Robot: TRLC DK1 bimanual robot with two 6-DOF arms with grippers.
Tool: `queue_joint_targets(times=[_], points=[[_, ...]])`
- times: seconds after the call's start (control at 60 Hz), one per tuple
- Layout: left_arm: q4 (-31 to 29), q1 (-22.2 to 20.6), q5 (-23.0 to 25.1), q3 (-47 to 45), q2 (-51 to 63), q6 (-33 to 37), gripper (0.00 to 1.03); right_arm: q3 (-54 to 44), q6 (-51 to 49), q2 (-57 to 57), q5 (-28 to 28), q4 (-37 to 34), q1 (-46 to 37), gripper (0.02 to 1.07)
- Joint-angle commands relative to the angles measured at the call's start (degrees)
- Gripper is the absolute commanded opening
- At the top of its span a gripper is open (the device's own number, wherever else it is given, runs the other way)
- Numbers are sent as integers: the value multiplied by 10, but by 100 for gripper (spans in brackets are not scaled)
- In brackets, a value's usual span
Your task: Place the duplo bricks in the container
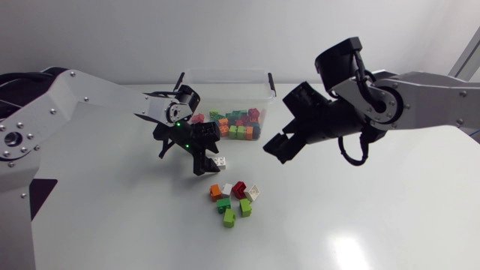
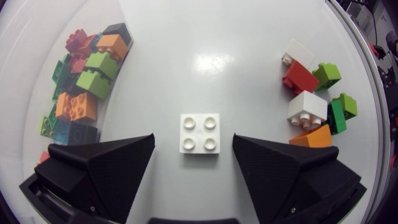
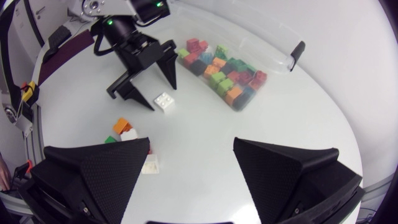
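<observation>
While the left gripper (image 2: 194, 142) hangs with its jaws spread wide and empty, a white brick (image 2: 199, 132) sits on the table (image 2: 205, 56) right between the two fingers. It lies studs up, close to centred in the gap, and neither finger touches it: bare table shows on both sides.

The brick is a square two-by-two, so it has no long axis to line up. Its flat sides face the finger pads almost squarely, with only a slight twist. By my reading, the coming move needs no sideways shift, just a short drop and a squeeze straight across those two faces.

Outward from there, the container (image 1: 225, 82) stands just past one finger, already holding a heap of mixed bricks, so the carry looks short. On the other side, near but clear of the fingers, lies a loose pile (image 1: 236, 199) of red, white, green and orange bricks waiting on the table.

Farther off, the right gripper (image 3: 191, 142) hovers above the table, jaws wide and holding nothing, well apart from the white brick. The left arm is plainly the nearer one and the better placed for this pick. The right gripper's nearest work would be the pile below it.
</observation>
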Motion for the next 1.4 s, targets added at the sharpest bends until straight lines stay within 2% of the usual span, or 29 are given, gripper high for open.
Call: queue_joint_targets(times=[0.0,0.2,0.617,1.067,1.317,1.383], points=[[-15,-1,7,19,22,19,66,-34,-14,-15,4,-15,16,100],[-33,-8,10,22,31,27,27,-63,-23,9,28,-22,44,100],[-108,-1,10,17,-4,42,25,-49,-8,106,69,-12,92,100],[-113,36,26,-63,-130,42,25,-6,8,169,91,-17,112,99],[-113,41,46,-85,-217,24,25,31,11,207,95,-28,119,95],[-113,41,53,-85,-237,17,25,40,11,217,97,-30,120,91]])
